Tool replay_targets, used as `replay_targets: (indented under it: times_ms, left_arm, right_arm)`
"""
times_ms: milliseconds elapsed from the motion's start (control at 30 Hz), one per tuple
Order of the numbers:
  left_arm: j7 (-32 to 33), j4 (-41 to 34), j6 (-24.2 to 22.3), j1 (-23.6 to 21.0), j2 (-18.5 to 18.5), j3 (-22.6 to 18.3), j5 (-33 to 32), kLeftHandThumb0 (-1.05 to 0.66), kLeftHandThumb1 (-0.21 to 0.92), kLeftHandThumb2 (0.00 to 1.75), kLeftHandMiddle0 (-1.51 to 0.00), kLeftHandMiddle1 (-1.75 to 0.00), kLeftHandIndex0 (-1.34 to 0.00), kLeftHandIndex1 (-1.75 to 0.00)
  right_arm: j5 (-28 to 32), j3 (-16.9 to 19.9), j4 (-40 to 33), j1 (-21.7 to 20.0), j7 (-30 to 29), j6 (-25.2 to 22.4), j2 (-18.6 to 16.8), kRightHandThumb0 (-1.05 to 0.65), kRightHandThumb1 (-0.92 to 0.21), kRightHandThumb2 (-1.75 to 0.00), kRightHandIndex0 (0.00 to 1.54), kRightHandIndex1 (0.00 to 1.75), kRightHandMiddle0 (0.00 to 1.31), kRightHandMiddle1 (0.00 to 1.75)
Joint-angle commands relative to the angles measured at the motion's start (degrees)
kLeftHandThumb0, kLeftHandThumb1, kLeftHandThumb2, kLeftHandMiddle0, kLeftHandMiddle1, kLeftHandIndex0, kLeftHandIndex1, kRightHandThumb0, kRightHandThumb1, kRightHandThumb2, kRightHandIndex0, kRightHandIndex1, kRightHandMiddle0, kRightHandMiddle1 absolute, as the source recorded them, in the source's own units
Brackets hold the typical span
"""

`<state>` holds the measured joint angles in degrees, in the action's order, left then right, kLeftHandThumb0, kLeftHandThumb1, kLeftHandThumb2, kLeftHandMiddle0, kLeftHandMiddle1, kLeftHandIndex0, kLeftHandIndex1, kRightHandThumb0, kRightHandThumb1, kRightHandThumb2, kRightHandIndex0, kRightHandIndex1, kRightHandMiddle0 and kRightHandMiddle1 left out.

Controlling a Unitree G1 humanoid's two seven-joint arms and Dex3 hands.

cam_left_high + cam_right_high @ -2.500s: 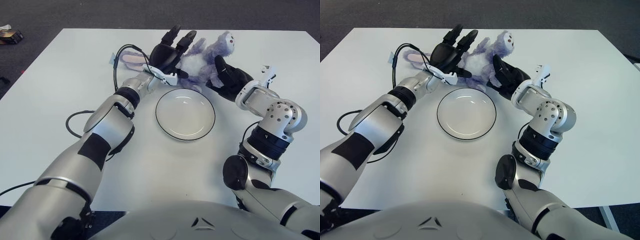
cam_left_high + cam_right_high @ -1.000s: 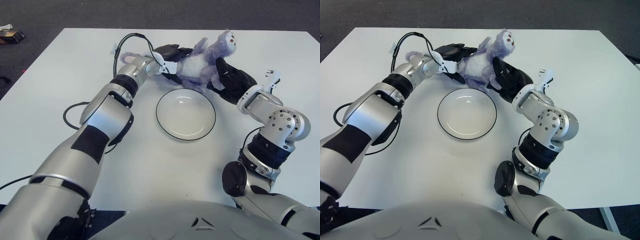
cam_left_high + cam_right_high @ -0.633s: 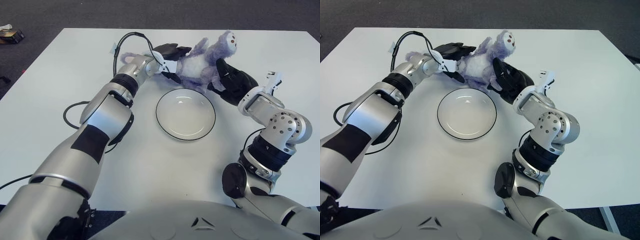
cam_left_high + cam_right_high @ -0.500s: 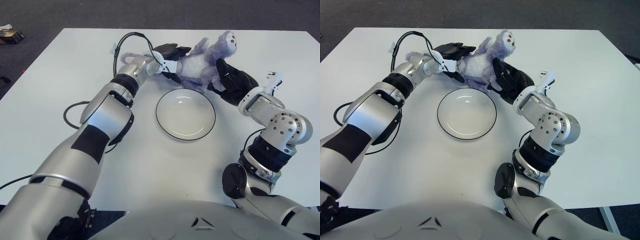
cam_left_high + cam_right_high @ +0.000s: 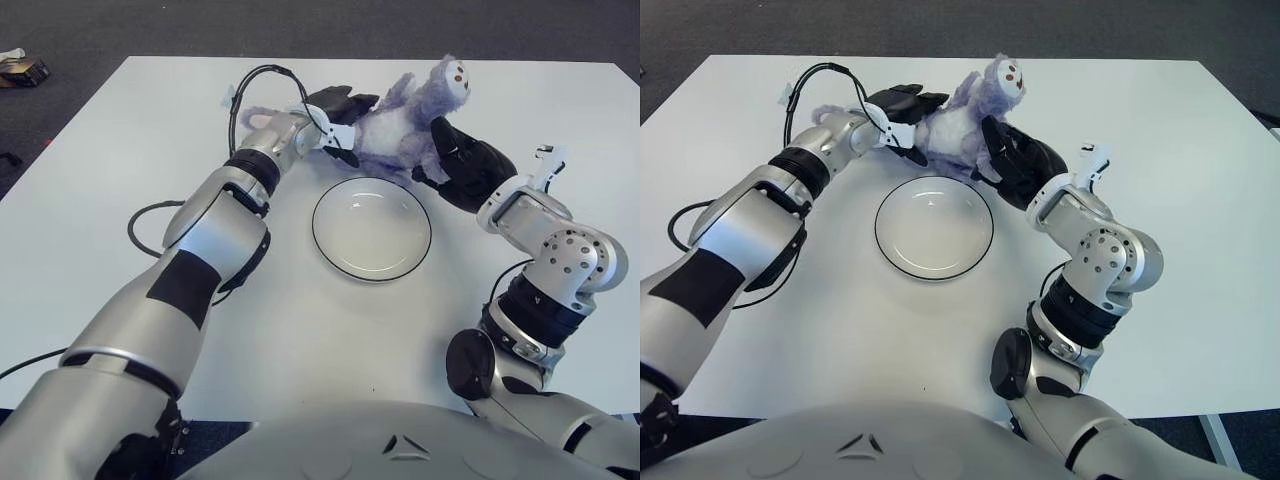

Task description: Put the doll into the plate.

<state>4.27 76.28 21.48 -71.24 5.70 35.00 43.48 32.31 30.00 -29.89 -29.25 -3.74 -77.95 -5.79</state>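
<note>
On the white table [image 5: 120, 200], the purple plush doll [image 5: 405, 125] is held by the right hand, with the left hand [image 5: 335, 110] open at it, just behind the plate [image 5: 371, 228]. Its raised foot is now slightly higher than 0.5 s ago.

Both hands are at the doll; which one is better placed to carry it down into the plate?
Probably neither alone: the right hand grips the doll's leg and the left hand is still open, beyond the plate.

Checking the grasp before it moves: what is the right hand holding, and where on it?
The purple doll, held by one hand only: left hand open at its head end, right hand on its lower body.
</note>
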Motion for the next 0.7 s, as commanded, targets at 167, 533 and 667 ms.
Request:
replay_targets:
  times_ms: [167,533,667]
  left_arm:
    - [2.0,0.7,-0.6,1.0,-0.3,1.0,1.0,-0.8,0.82,0.0,-0.28,-0.05,-0.22,-0.03]
    - [2.3,1.1,-0.4,1.7,-1.0,1.2,0.8,-0.57,0.76,0.0,-0.09,-0.79,-0.38,-0.05]
    - [2.3,1.1,-0.1,1.8,-1.1,1.2,0.8,-0.39,0.74,0.0,-0.05,-0.96,-0.37,-0.21]
  right_arm:
    - [2.2,0.4,-1.1,0.2,0.8,0.1,0.7,0.11,-0.69,-0.48,0.89,1.75,0.65,1.75]
    - [2.8,0.4,-1.2,0.0,0.8,0.3,1.5,0.12,-0.68,-0.49,0.9,1.75,0.66,1.75]
    - [2.8,0.3,-1.2,-0.1,0.7,0.3,1.6,0.13,-0.68,-0.49,0.9,1.75,0.66,1.75]
